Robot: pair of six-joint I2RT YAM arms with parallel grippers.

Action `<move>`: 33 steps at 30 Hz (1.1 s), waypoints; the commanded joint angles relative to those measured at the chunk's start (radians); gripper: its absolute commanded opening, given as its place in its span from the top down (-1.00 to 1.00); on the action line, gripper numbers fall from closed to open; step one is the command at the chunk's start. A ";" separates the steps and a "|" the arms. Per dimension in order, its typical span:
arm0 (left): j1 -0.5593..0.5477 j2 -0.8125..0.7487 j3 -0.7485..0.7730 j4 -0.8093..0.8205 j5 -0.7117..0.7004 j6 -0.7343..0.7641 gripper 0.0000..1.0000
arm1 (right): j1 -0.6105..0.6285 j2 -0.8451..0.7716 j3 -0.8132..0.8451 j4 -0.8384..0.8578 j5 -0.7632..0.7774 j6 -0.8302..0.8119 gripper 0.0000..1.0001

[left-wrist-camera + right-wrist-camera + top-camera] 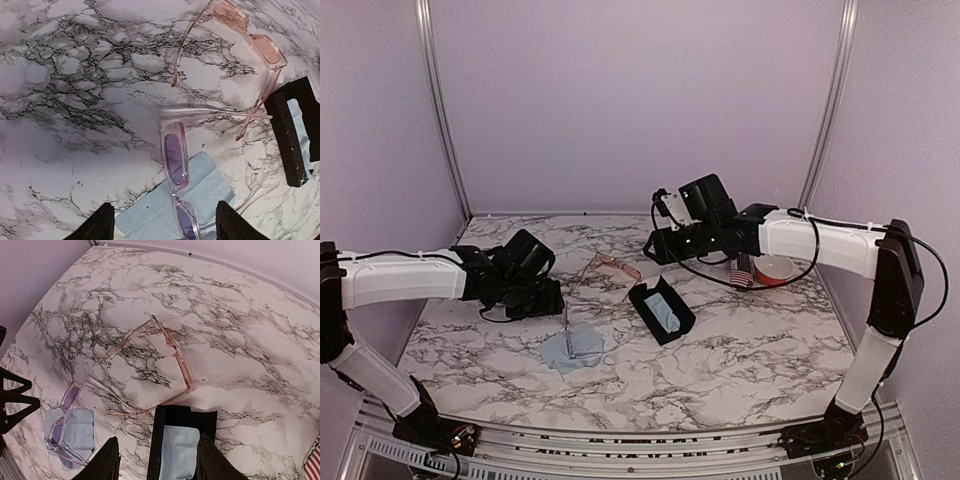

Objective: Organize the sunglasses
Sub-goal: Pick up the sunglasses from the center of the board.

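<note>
Both arms are empty-handed, fingers spread. The left fingers (100, 227) hang over the clear pale-lilac plastic sunglasses (176, 162), which sit partly on a pale blue cloth (150, 215). The right fingers (107, 462) are over the open black oblong case (170, 415). The pink-lensed thin-framed sunglasses (182, 367) lie on the marble tabletop (740, 350) just beside it.

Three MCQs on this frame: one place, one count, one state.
1. The black case is: A) shut B) open, empty C) open, with a blue cloth inside.
2. The lilac-framed sunglasses lie: A) in the case B) on a second blue cloth C) held in the air.
3. Pairs of sunglasses in view: A) one B) two C) three.
Key: 1C, the cloth shows in the open case; 2B, the frame rests on that cloth; 3B, the lilac pair plus the pink-lensed pair.
</note>
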State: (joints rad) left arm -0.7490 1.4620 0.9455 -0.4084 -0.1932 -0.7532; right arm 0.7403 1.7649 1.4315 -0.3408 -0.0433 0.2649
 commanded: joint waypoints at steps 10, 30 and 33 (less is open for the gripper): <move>-0.030 0.164 0.025 0.015 -0.007 -0.046 -0.19 | 0.019 -0.046 -0.094 0.063 -0.003 0.035 -0.02; -0.033 0.161 0.089 0.006 -0.064 -0.058 -0.28 | 0.024 -0.005 -0.080 0.064 -0.015 0.032 -0.01; -0.033 0.188 0.124 -0.019 -0.054 -0.066 -0.28 | 0.024 0.005 -0.067 0.065 -0.021 0.030 -0.01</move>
State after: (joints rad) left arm -0.7784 1.6543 1.0157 -0.3832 -0.2237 -0.8062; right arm 0.7540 1.7538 1.3300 -0.2993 -0.0525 0.2878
